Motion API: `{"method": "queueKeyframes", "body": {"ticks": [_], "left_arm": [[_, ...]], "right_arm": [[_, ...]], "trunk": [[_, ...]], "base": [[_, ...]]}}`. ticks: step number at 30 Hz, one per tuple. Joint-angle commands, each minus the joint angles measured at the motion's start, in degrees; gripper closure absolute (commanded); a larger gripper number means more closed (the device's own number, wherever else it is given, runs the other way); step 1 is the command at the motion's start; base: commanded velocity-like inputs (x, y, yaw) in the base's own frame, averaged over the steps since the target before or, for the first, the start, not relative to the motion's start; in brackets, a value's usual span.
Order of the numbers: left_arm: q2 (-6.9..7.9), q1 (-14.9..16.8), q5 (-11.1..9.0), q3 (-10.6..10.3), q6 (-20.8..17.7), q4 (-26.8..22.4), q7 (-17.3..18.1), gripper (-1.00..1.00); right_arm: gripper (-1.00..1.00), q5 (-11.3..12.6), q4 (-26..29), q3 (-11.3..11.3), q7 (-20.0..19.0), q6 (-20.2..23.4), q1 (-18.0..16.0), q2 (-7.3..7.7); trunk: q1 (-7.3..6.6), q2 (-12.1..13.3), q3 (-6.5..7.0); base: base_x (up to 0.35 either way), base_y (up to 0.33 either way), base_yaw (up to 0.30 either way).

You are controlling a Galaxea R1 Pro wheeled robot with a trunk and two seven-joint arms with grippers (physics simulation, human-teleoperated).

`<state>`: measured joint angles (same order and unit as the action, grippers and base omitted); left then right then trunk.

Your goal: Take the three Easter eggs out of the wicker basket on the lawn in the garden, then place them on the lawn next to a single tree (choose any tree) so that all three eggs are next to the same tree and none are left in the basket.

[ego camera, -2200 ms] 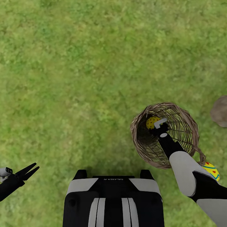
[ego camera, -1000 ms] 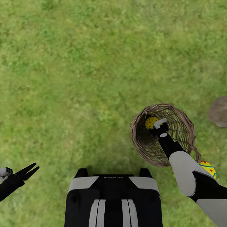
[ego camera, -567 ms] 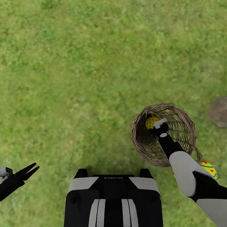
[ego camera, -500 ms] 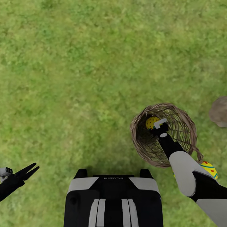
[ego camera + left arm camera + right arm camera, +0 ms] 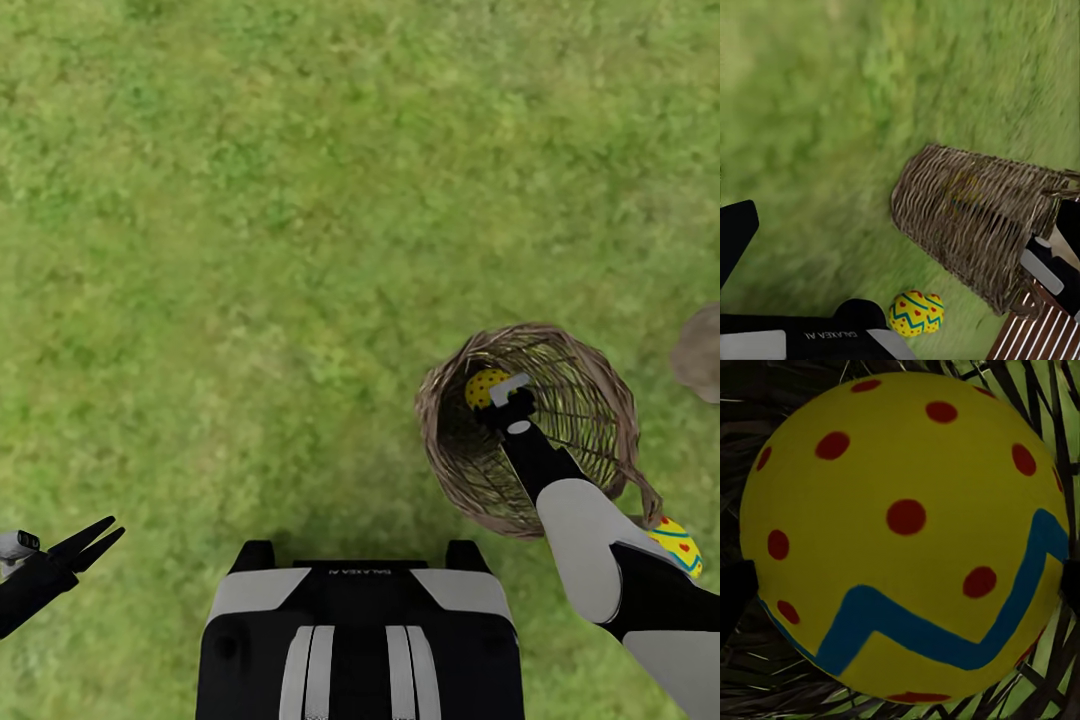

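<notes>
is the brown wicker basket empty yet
No. A yellow red-dotted egg sits inside the brown wicker basket, at the right gripper; two other eggs lie outside on grass.

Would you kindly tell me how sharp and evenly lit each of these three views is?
Head view: evenly lit, with a soft shadow on the lawn left of the wicker basket. Left wrist view: grass blurred, basket weave fairly crisp. Right wrist view: dotted egg sharp, evenly lit, no glare; weave behind it dark.
</notes>
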<state>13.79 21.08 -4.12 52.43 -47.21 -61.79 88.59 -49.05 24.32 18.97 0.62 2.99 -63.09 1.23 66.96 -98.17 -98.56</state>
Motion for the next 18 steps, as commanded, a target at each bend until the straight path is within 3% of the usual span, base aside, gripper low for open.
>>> {"method": "queueKeyframes", "body": {"ticks": [1, 18], "left_arm": [[0.0, 0.0, 0.1, 0.0, -0.6, 0.0, 0.3, -1.0], [0.0, 0.0, 0.1, 0.0, -0.6, 0.0, 0.3, -1.0]], "right_arm": [[-1.0, -0.3, -0.8, 0.5, -0.1, 0.1, 0.0, 0.0], [-1.0, -1.0, -0.9, 0.4, -0.1, 0.4, 0.0, -0.18]], "trunk": [[0.26, -0.4, -0.2], [2.68, -4.8, -2.18]], "base": [[0.0, 0.0, 0.0], [0.0, 0.0, 0.0]]}}
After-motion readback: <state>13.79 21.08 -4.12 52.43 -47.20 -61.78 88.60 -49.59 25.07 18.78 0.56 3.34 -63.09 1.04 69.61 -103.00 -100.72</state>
